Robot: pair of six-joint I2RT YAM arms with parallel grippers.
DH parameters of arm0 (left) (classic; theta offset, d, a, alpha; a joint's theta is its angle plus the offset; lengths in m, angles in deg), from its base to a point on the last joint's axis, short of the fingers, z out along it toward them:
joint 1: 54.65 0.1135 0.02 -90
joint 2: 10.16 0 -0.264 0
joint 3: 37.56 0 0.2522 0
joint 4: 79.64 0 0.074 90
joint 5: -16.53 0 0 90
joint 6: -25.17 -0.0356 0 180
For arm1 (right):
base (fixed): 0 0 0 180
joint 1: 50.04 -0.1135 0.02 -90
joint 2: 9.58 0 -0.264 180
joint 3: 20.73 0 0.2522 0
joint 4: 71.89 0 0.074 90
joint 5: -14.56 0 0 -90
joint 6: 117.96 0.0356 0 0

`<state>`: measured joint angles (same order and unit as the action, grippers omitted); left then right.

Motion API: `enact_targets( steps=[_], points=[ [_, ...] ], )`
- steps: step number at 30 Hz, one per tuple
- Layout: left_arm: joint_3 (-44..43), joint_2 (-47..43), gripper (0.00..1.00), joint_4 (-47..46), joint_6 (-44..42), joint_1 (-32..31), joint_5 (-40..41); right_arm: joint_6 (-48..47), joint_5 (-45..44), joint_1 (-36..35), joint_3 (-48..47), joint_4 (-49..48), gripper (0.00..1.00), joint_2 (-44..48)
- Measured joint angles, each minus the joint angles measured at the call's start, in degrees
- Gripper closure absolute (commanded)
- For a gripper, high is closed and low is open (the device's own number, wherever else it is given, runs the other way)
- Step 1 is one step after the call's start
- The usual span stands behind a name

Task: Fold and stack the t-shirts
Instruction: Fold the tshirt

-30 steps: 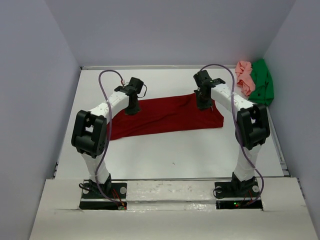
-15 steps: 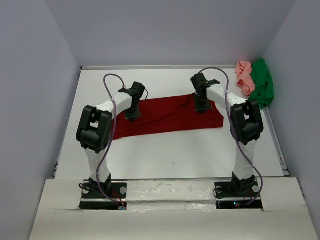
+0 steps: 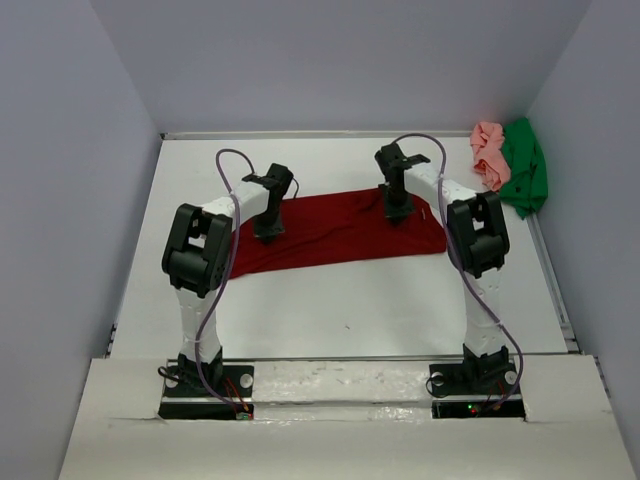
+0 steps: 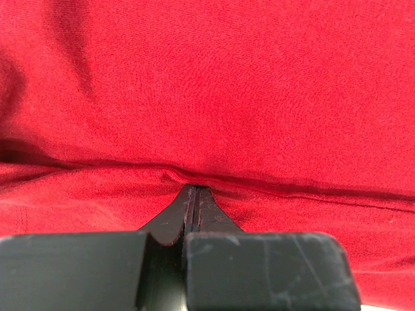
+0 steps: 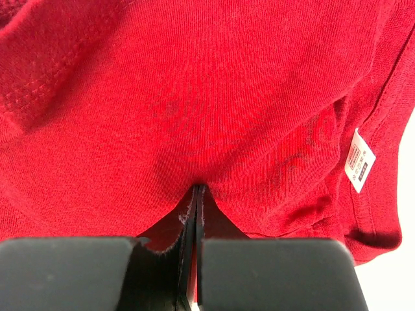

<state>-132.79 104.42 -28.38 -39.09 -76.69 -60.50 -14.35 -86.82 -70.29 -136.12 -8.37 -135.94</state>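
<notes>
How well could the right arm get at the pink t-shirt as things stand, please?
Probably not right now: its jaws are shut on the dark red t-shirt. Otherwise, nothing appears to cover the pink t-shirt.

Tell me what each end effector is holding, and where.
Both pinch the dark red t-shirt: left end effector on a fold in its left half, right end effector in its right half.
</notes>
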Motion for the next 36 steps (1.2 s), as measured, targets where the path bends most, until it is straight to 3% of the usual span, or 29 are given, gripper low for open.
enact_targets(
  steps=[8, 18, 23, 36],
  points=[
    [0.3, 0.0, 1.0, -0.3, 0.0, 0.0, -0.8, -1.6, 0.6, 1.2, -9.0, 3.3, 1.0, -5.5],
    [5.6, -3.9, 1.0, -4.6, 1.6, -1.2, -6.2, -6.2, 4.0, 3.8, -33.8, 8.4, 1.0, -19.4],
    [4.8, -3.5, 1.0, -3.9, 2.9, -5.7, -8.9, -8.9, 8.8, 5.2, -44.8, 9.4, 1.0, -25.4],
    [-13.5, 8.8, 1.0, 0.2, 7.0, -23.3, -20.0, -14.1, 15.6, 6.1, -48.7, 7.0, 1.0, -28.0]
  ],
)
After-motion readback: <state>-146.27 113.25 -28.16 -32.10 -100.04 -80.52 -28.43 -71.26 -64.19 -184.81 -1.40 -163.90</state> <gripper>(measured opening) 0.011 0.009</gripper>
